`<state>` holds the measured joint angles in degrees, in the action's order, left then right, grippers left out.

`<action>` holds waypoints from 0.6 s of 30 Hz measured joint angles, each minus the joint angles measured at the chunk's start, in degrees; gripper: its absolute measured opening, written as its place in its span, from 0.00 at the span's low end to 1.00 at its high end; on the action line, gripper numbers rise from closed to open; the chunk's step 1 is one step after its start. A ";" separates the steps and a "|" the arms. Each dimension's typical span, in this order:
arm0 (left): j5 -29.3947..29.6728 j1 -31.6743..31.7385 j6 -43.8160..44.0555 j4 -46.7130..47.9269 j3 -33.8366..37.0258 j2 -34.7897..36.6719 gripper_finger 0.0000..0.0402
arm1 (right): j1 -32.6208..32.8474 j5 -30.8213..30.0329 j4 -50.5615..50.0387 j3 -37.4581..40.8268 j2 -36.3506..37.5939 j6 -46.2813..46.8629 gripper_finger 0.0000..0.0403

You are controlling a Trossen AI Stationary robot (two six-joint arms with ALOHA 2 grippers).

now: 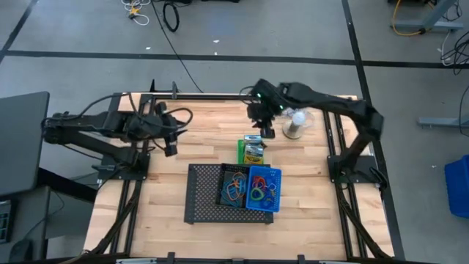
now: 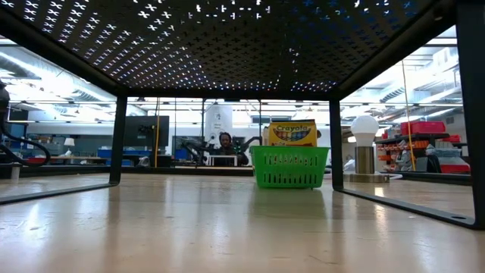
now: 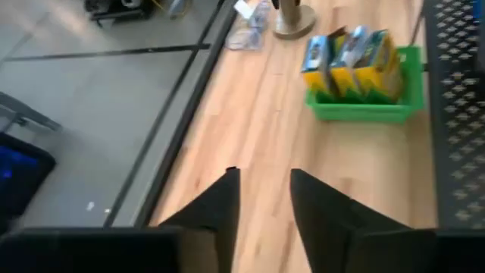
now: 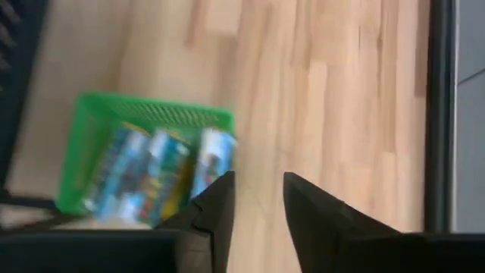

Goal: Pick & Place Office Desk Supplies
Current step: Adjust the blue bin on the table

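- Green bin [image 1: 253,151] sits mid-table, holding the crayon box [image 2: 292,133] and small boxes [image 3: 356,57] upright — just behind the mesh tray [image 1: 205,192].
- Blue bin [image 1: 264,189] and black bin [image 1: 234,185], both holding bands [image 1: 236,188], rest on the tray.
- Right gripper [image 1: 267,130] hovers just behind the green bin, fingers slightly apart, empty.
- Left gripper [image 1: 172,143] hangs over bare table well left — a narrow gap, nothing held.
- Lamp [image 1: 294,123] stands beside the right gripper.

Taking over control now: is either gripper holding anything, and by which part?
Nothing is held. The left gripper and right gripper both show an empty gap between their fingers, over bare table.
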<state>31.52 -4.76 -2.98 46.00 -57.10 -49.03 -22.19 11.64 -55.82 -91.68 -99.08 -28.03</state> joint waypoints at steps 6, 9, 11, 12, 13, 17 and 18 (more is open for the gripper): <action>0.41 4.84 -5.04 -0.42 0.00 3.73 0.48 | -3.99 4.05 -4.18 -7.84 -4.88 -0.58 0.44; 0.43 6.94 -7.01 0.48 0.00 6.29 0.55 | -4.66 6.37 -2.74 -6.88 -4.77 -0.71 0.48; 0.43 8.03 -8.07 0.26 -0.02 8.03 0.58 | -4.79 7.35 -2.12 -6.57 -6.13 -0.76 0.50; 0.07 8.57 -8.37 0.42 -0.02 8.89 0.59 | -4.82 7.67 -1.60 -6.57 -6.91 -0.73 0.50; -0.65 9.07 -8.56 0.39 -0.02 9.50 0.59 | -4.94 7.78 -1.95 -6.55 -7.69 -0.71 0.50; -1.74 10.56 -8.60 0.92 -0.02 10.88 0.60 | -5.06 7.50 -3.73 -6.55 -9.77 0.18 0.48; -1.75 10.76 -8.41 1.48 -0.02 11.06 0.60 | -5.25 7.12 -4.17 -6.50 -9.97 0.50 0.47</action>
<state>29.77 6.00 -11.40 47.47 -57.12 -37.97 -27.44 18.76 -59.99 -98.18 -109.05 -27.53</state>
